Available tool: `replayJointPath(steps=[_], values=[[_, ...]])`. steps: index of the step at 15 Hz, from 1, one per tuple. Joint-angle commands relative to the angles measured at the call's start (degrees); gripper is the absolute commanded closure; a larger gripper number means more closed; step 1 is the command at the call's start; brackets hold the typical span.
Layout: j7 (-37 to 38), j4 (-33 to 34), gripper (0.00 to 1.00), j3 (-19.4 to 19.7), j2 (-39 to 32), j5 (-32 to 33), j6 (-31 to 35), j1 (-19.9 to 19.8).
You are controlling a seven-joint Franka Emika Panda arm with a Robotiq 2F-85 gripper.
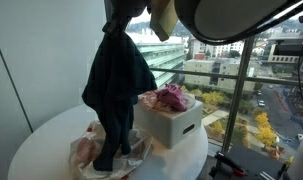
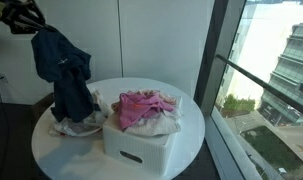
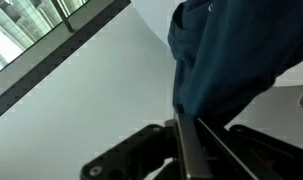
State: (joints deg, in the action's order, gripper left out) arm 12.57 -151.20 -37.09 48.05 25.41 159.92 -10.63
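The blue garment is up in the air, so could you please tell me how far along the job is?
Done: the jaws are shut on the blue garment, lifted high. In hand: it hangs with its lower end reaching the pale plastic bag on the table. Left, probably: setting it down; the box has pink clothes on top.

One dark blue garment [image 2: 61, 65], hanging at the left. One pale crumpled plastic bag [image 2: 81, 126] beneath it. One white bin [image 2: 136, 150] to the right, with one pink cloth [image 2: 141, 103] heaped on top. One round white table [image 2: 61, 158] under everything. One gripper [image 2: 29, 20] at the far left.
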Motion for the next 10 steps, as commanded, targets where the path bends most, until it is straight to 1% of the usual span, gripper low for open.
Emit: replayJointPath(steps=[1, 3, 4, 5, 6, 7, 10], values=[[-1.11, 0.67, 0.95, 0.74, -3.48, -2.50, -0.55, 4.54], [-0.94, 0.78, 0.96, 0.44, -4.43, -2.60, -0.44, 5.71], [-0.58, 0.78, 0.95, 0.13, -5.38, -2.38, -0.47, 5.24], [0.52, 0.50, 0.95, -0.95, -6.05, -1.32, 0.17, 3.14], [0.81, 0.24, 0.95, -1.40, -6.81, -0.64, 0.58, 1.99], [1.77, -0.01, 0.95, -2.42, -7.53, 0.16, 0.99, -0.25], [3.03, 0.34, 0.98, -4.43, -12.16, 1.38, 0.78, -5.28]])
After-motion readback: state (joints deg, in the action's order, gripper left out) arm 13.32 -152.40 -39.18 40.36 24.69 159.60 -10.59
